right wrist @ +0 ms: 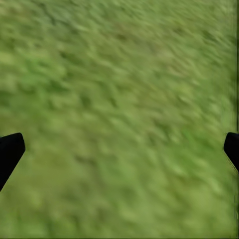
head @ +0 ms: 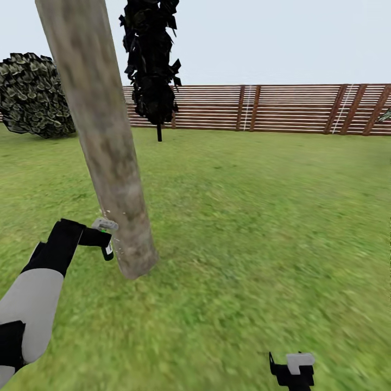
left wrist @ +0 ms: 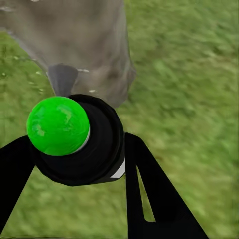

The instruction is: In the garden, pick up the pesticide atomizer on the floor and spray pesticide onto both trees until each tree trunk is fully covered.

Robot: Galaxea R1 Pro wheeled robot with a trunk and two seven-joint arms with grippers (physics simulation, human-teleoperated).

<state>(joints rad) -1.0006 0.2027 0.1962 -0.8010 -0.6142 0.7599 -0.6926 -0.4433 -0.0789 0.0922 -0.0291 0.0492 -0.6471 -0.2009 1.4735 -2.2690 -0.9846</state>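
Between the left gripper's two black fingers sits the pesticide atomizer, clamped on both sides; its cap faces the wrist cam and the dot on it reads bright green, not red. Just past the fingertips stands the tree trunk, mottled tan-grey, leaning a bit in the head view, w/ a few pale specks on the bark near the nozzle. Atomizer is just beside the trunk's lower part, can't tell if touching. Left arm reaches fwd and up from the frame's lower left, grey forearm, black wrist, gripper roughly level. Right gripper hangs low over the lawn, well apart from the trunk; its fingertips are spread wide w/ nothing but grass between them. Beyond: brown slat fence, a near-black cone tree, a round dark bush.
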